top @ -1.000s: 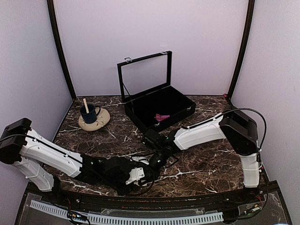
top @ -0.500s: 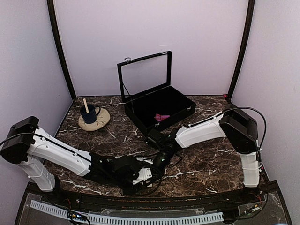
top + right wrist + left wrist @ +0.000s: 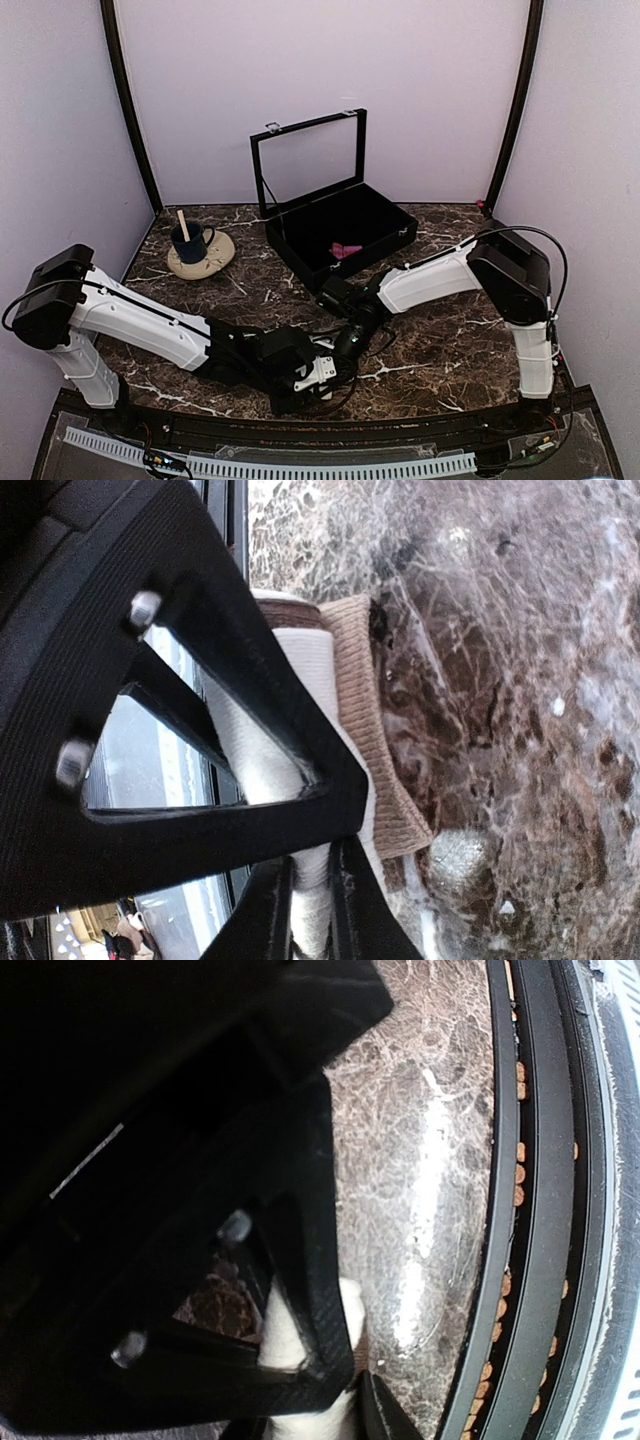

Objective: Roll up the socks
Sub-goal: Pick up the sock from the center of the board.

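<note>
Surface: dark marbled table, both grippers brought together near its front edge.
Cream sock: pinched by right gripper, against the table.
Left gripper: grip cannot be told.
Pink sock: laid in black case.

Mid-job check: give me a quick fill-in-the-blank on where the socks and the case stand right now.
1. The magenta-pink cloth sock lies ____ the black hinged case.
2. The right gripper is shut on the cream-beige cloth sock, whose ribbed cuff is coloured ____.
3. The case's glass-paned lid stands ____.
Missing words: inside; brown; open.
</note>
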Tool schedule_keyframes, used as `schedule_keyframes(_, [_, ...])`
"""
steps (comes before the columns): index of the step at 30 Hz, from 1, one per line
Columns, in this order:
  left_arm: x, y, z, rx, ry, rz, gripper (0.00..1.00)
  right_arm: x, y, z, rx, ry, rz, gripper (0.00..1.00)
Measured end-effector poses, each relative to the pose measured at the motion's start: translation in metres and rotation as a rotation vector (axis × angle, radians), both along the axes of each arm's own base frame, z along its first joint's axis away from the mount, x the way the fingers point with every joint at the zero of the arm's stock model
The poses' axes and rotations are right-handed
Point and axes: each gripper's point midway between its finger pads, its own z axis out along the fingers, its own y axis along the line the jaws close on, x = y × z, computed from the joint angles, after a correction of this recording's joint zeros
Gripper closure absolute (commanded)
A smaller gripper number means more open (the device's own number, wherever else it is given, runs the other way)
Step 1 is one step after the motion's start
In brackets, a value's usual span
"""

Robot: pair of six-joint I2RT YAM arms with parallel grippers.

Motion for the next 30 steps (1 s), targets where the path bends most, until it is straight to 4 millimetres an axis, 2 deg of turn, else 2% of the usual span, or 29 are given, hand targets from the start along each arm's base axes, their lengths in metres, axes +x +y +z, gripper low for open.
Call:
schedule_keyframes(6, [-0.002,-0.004,0.000,0.011,0.015,-0.009,0.76,0.000,-0.004,0.000,0.000,0.014,-0.001,1.00])
schedule_keyframes(12, [-0.004,-0.007,-0.002,0.030,0.032,-0.030,0.96,-0.002,-0.009,0.000,-0.007,0.029,-0.001,1.00])
schedule_keyframes(14, [-0.005,-0.008,-0.003,0.037,0.043,-0.036,1.00,-0.002,-0.011,0.000,-0.008,0.034,0.000,1.00])
schedule_keyframes(21, [-0.009,-0.014,-0.005,0.036,0.075,-0.058,1.00,-0.005,-0.019,0.000,-0.025,0.054,-0.002,1.00])
schedule_keyframes(26, [-0.010,-0.017,-0.005,0.026,0.092,-0.068,1.00,-0.006,-0.023,0.000,-0.038,0.066,-0.006,0.84])
schedule_keyframes(30, [-0.010,-0.019,-0.004,0.018,0.094,-0.065,1.00,-0.004,-0.025,0.000,-0.055,0.056,-0.025,0.76])
